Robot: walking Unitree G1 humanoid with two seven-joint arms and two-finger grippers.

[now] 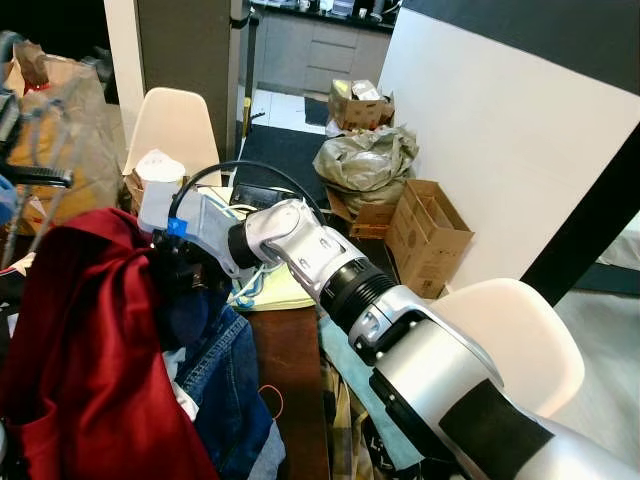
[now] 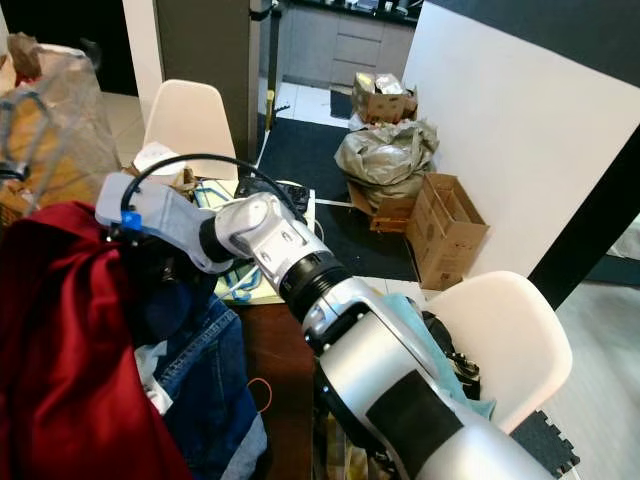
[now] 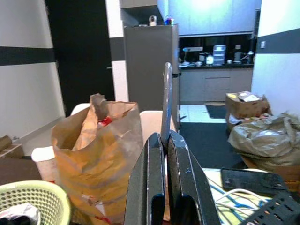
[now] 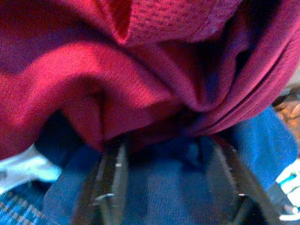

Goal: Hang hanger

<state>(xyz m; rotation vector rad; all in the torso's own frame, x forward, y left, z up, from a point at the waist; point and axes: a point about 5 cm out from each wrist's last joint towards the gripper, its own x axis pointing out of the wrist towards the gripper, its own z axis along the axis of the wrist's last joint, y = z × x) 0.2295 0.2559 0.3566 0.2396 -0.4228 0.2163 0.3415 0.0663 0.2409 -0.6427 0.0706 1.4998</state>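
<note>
A thin silver metal hanger hook (image 3: 166,98) stands upright out of my left gripper (image 3: 165,139), which is shut on it. Grey hanger wires (image 1: 38,135) blur at the far left, in front of a brown paper bag. My right arm reaches across to a clothes pile on the table. My right gripper (image 4: 171,187) is open, its fingers (image 4: 112,185) pushed in where a dark red garment (image 1: 85,340) folds over blue cloth (image 4: 168,197). In the eye views the red garment and the dark blue cloth (image 1: 225,385) hide those fingers.
The brown paper bag (image 3: 98,154) and a pale green basket (image 3: 33,201) stand at the left. White chairs (image 1: 175,125) (image 1: 520,340) flank the wooden table (image 1: 290,370), which carries papers and cables (image 1: 270,290). A cardboard box (image 1: 425,235) and a stuffed bag (image 1: 365,160) lie by the wall.
</note>
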